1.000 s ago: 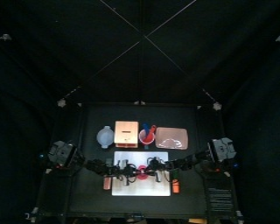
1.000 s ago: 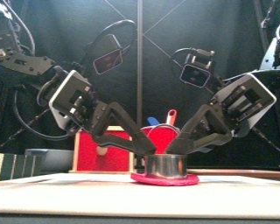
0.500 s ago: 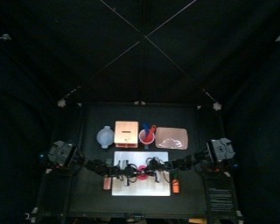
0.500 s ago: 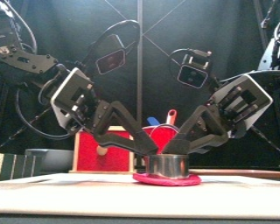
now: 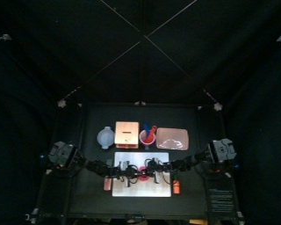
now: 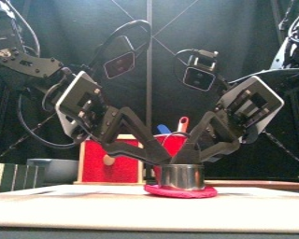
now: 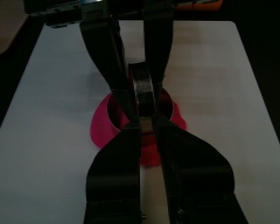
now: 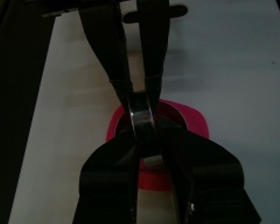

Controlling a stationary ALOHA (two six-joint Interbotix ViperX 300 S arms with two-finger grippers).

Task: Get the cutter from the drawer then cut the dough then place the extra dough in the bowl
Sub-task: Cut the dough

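The round metal cutter [image 6: 179, 175] stands on the pink dough [image 6: 179, 192], in the middle of the white cutting board [image 6: 78, 207]. My left gripper [image 6: 153, 169] comes down from the left and is shut on the cutter's left wall [image 7: 143, 94]. From the right, my right gripper [image 6: 205, 167] is shut on the opposite wall [image 8: 139, 112]. In both wrist views the dough [image 7: 108, 131] [image 8: 192, 121] spreads out under the cutter, partly hidden by the jaws. The top view shows both grippers meeting over the board [image 5: 147, 188].
Behind the board stand the blue-grey bowl [image 5: 105, 136], the wooden box [image 5: 127, 133] with its red drawer front [image 6: 108, 163], the red cup with knives [image 5: 147, 134] and the pink tray [image 5: 176, 137]. The board's front part is bare.
My right arm's wrist has leaned a little toward the left above the cutter. The cutter, the dough and my left gripper stay where they were.
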